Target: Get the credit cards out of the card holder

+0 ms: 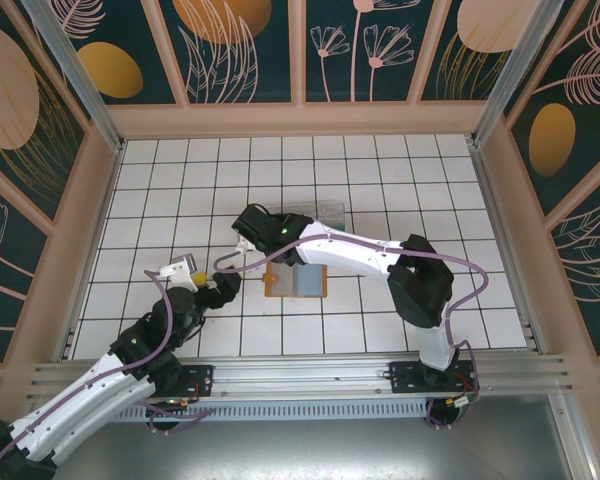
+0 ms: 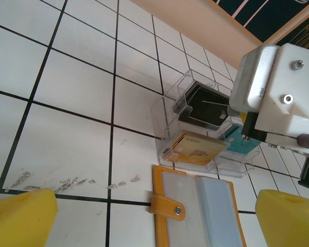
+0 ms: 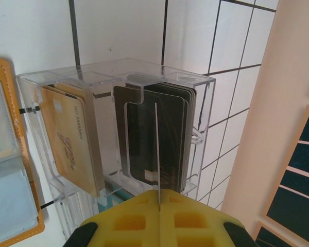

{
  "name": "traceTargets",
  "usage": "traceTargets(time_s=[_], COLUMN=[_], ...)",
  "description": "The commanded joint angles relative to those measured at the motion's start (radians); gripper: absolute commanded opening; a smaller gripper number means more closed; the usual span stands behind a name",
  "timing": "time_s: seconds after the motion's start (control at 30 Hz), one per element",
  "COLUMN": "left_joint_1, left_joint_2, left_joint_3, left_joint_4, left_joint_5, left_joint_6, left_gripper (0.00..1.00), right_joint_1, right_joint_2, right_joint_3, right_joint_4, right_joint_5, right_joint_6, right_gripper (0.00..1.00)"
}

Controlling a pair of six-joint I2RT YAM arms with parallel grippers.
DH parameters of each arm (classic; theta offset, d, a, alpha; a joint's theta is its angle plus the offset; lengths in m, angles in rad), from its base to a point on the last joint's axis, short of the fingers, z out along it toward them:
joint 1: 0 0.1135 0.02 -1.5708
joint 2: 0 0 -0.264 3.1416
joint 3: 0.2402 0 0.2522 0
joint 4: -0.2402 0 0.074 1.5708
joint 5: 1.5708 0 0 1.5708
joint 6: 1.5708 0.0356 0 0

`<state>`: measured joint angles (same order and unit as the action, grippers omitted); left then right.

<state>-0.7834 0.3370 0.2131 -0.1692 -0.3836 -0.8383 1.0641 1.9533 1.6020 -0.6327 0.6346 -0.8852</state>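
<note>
The card holder (image 1: 296,281) lies open on the tiles, tan-orange with pale blue-grey pocket panels (image 2: 211,206) and a snap strap; its edge also sits at the left of the right wrist view (image 3: 5,170). My right gripper (image 3: 159,199) is shut on one credit card (image 3: 156,149), seen edge-on as a thin pale line. It hangs over the black stack (image 3: 144,139) in the clear tray (image 3: 118,69). My left gripper (image 1: 203,279) stands wide open just left of the card holder, its yellow fingers (image 2: 20,218) empty.
The clear compartmented tray (image 2: 165,110) sits just beyond the card holder and holds gold cards (image 2: 198,149), black cards (image 2: 203,116) and teal cards (image 2: 237,141). The right wrist (image 1: 255,225) and its white forearm (image 1: 340,248) cross above the tray. The peach back wall (image 3: 278,103) is close behind.
</note>
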Motion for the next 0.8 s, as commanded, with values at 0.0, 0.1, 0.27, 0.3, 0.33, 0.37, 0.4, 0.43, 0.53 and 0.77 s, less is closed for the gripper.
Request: traceTargets(time_s=[0.0, 0.1, 0.27, 0.3, 0.33, 0.37, 0.4, 0.43, 0.53, 0.77], left_joint_1=[0.003, 0.003, 0.003, 0.003, 0.003, 0.003, 0.003, 0.003, 0.003, 0.004], left_joint_2=[-0.01, -0.009, -0.011, -0.009, -0.01, -0.01, -0.009, -0.01, -0.01, -0.009], left_joint_3=[-0.009, -0.012, -0.015, -0.017, -0.018, -0.018, -0.02, -0.02, -0.023, -0.023], left_joint_4=[-0.01, -0.01, -0.006, -0.004, -0.003, 0.0, 0.001, 0.002, 0.006, 0.007], left_joint_5=[-0.018, -0.016, -0.012, -0.012, -0.014, -0.012, -0.01, -0.009, -0.009, -0.008], left_joint_6=[-0.005, -0.004, -0.002, -0.002, -0.002, -0.002, -0.002, -0.003, -0.004, -0.002], left_gripper=[0.99, 0.99, 0.99, 0.99, 0.99, 0.99, 0.99, 0.98, 0.99, 0.99], right_joint_1=[-0.005, -0.015, -0.019, -0.019, -0.021, -0.023, -0.024, -0.023, -0.026, -0.03], right_joint_2=[0.02, 0.028, 0.033, 0.035, 0.037, 0.039, 0.039, 0.041, 0.047, 0.082], right_joint_3=[0.04, 0.041, 0.038, 0.034, 0.03, 0.03, 0.032, 0.031, 0.033, 0.061], right_joint_4=[-0.015, -0.011, -0.032, -0.032, -0.028, -0.029, -0.034, -0.032, -0.024, 0.001], right_joint_5=[0.042, 0.038, 0.011, 0.016, 0.022, 0.02, 0.017, 0.019, 0.021, 0.036], right_joint_6=[-0.017, -0.017, -0.002, -0.003, -0.006, -0.005, -0.003, -0.006, -0.006, -0.006], right_gripper=[0.0, 0.0, 0.0, 0.0, 0.0, 0.0, 0.0, 0.0, 0.0, 0.02])
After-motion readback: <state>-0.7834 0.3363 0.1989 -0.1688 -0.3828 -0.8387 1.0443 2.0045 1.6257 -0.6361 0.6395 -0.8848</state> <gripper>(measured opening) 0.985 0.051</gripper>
